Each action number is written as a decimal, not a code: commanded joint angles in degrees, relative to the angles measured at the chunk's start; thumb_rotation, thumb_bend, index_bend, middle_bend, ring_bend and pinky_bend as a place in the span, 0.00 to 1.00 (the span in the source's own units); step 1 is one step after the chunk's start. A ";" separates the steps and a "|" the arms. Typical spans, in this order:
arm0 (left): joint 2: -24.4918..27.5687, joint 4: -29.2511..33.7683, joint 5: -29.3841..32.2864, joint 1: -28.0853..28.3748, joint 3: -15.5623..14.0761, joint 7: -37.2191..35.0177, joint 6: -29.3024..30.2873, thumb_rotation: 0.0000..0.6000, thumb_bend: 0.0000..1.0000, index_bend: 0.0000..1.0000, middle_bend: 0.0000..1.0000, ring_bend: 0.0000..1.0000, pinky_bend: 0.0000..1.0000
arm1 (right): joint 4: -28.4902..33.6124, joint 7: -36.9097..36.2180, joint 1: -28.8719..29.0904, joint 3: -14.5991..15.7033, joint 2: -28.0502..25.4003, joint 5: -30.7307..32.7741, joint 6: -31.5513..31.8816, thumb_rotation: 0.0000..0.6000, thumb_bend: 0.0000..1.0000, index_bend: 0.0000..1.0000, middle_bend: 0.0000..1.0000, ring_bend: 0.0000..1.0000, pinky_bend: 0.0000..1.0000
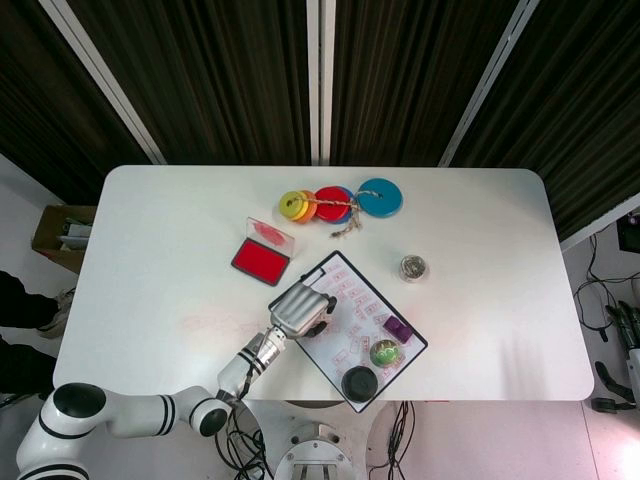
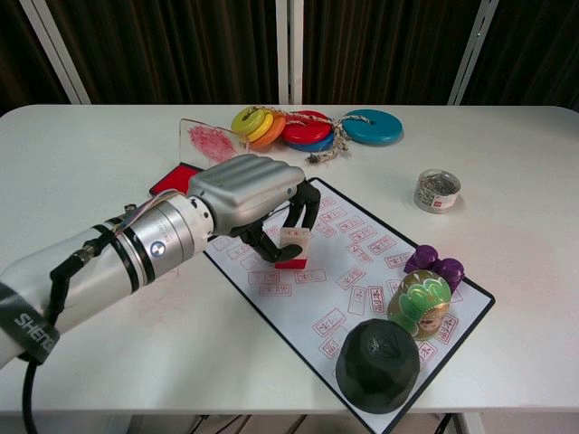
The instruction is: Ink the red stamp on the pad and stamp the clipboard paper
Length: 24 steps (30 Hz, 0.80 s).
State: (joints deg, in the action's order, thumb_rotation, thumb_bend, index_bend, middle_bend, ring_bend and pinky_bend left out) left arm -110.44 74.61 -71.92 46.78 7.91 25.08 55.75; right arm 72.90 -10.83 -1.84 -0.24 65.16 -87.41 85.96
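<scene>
Pressure is what we judge this step needs: the red stamp (image 2: pixel 292 248) stands upright near the centre of the chest view, its red base on or just above the clipboard paper (image 2: pixel 362 271) among the many printed marks, so we want it pushed straight down, flat and square, without sliding, then lifted cleanly so the print does not smear. We would also aim for a bare patch between marks, though the paper around the stamp is crowded. The left hand (image 2: pixel 249 194) reaches in from the lower left of the frame, back of the hand up, its fingers (image 2: pixel 306 206) curled down and clamped on the stamp's pale upper body. In the head view the same hand (image 1: pixel 298 309) covers the stamp, at the clipboard's left edge just below centre. The ink pad (image 1: pixel 261 260) lies open, up and to the left of the hand. We see the right hand only in part, at the right edge of the head view
</scene>
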 commanded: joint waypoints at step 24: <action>-2.60 -7.89 -4.11 -1.00 -1.03 -10.65 -0.73 1.00 0.51 0.66 0.69 1.00 1.00 | -0.14 0.88 -0.02 0.14 0.47 0.12 -0.39 1.00 0.24 0.00 0.00 0.00 0.00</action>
State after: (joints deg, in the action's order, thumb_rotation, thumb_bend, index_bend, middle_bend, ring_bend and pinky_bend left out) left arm -112.86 67.02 -75.75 45.90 7.07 14.75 55.00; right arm 72.75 -9.96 -1.87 -0.10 65.62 -87.29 85.58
